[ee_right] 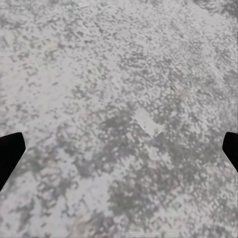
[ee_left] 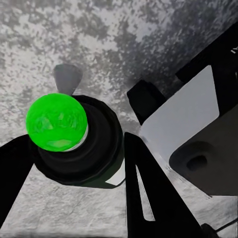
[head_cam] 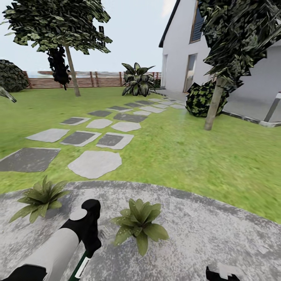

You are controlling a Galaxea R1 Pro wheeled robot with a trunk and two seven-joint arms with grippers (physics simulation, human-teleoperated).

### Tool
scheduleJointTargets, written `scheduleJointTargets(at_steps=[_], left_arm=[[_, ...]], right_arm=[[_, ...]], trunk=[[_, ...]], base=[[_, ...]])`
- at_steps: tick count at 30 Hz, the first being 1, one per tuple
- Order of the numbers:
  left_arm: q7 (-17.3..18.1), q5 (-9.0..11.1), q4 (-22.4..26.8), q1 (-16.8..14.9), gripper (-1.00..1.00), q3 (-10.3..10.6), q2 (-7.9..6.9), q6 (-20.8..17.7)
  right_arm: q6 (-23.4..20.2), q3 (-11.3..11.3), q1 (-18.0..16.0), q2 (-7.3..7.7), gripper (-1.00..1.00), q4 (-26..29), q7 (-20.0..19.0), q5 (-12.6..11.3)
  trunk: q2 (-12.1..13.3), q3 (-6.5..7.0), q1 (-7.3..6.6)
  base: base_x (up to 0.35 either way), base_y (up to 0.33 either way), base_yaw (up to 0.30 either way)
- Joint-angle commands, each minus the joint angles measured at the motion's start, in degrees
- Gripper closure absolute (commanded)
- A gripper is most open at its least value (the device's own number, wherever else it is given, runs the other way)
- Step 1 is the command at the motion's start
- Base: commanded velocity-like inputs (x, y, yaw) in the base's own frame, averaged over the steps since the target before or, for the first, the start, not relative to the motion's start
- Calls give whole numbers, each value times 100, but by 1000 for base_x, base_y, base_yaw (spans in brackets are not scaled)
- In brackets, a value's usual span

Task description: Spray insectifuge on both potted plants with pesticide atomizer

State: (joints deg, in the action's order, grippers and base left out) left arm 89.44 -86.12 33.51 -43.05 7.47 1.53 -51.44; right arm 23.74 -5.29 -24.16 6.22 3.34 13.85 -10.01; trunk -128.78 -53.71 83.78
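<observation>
The slim dark green pesticide atomizer with a white label (head_cam: 80,267) is held in the left hand (head_cam: 90,249) at the lower left of the head view, above the round grey mottled paved patio (head_cam: 203,230). In the left wrist view, the bottle's black top and a bright green ball at its tip (ee_left: 55,122) are seen end-on, with the black fingers (ee_left: 148,193) clamped against either side of the bottle.

Two potted plants, low rosettes of broad pointed green leaves, are seen on the patio. One plant (head_cam: 140,224) stands just beside the left hand, toward the centre of the view; the other plant (head_cam: 39,199) stands near the patio's left edge, where it meets the green lawn (head_cam: 195,156).

The right hand (head_cam: 221,274) is glimpsed at the bottom edge of the head view. In the right wrist view, its two dark fingertips (ee_right: 10,153) are set wide apart over bare patio stone.

Beyond the patio, grey stepping stones (head_cam: 95,164) are laid across the lawn toward a brown slatted fence (head_cam: 93,80) and a white house (head_cam: 234,58).
</observation>
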Motion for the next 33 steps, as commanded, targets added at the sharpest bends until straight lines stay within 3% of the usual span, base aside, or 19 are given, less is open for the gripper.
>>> scheduleJointTargets(at_steps=[1, 10, 25, 33], left_arm=[[56, -47, 4, -3, 100, 5, -7, -59], [56, -45, 284, -2, 100, -1, -14, -189], [56, -45, 296, -2, 100, -2, -13, -191], [56, -53, 296, -2, 100, -8, -14, -191]], right_arm=[[17, -51, -1, 0, -100, 0, 12, -54], [17, -53, -1, -7, -100, 0, 12, -53], [10, -54, -1, -7, -100, -5, 10, -56], [17, -52, -1, -15, -100, 0, 12, -61]], trunk=[[-2, -5, -1], [-2, 14, -1], [-2, 72, -1], [-2, 73, -1]], base=[[0, 0, 279], [0, -45, 276], [-22, -263, 268], [54, -271, 77]])
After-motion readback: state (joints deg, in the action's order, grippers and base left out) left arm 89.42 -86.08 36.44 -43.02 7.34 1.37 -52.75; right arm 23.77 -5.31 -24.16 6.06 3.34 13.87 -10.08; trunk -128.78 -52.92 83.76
